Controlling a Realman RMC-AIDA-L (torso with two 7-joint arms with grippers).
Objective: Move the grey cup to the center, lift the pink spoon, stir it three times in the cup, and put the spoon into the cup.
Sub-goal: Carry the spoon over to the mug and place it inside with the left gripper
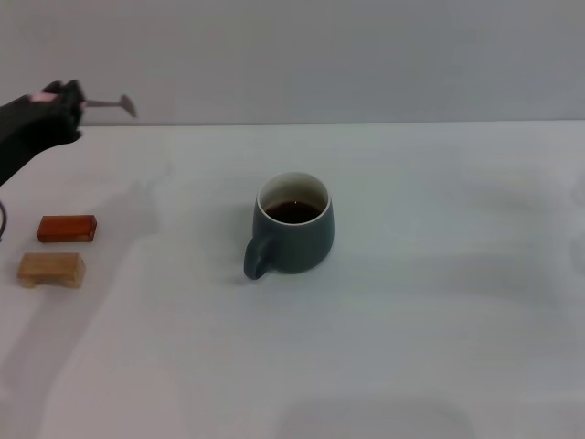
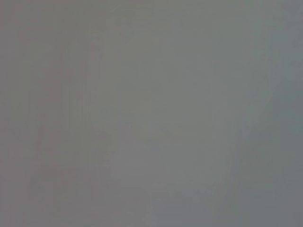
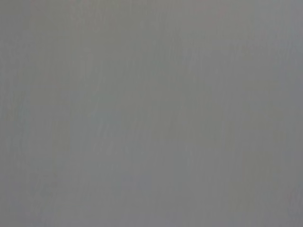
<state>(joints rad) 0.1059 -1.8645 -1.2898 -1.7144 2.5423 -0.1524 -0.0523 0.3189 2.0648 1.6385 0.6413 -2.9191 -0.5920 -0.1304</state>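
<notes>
At the far left of the head view the left gripper (image 1: 71, 99) is raised above the table (image 1: 439, 302), its dark body reaching in from the frame edge. It is clamped on the spoon (image 1: 108, 103): the pink handle end is pinched at the fingertips and only a trace of pink shows there, while the thin shaft sticks out toward the right, nearly level, ending in the small grey bowl. The spoon is clear of the table and well apart from the cup.

Below the gripper, on the table's left side, lie two small blocks. The red-brown block (image 1: 67, 228) sits farther back; the tan block (image 1: 51, 269) sits just in front of it, close but not touching. Both are well to the left of the cup, with bare table between.

The cup (image 1: 294, 225) stands upright near the middle of the table, dark liquid inside, its pale inner rim showing, its handle pointing to the front left. Nothing lies between the spoon and the cup's mouth.

The right gripper is not visible in the head view. Both wrist views show only a flat grey field.
</notes>
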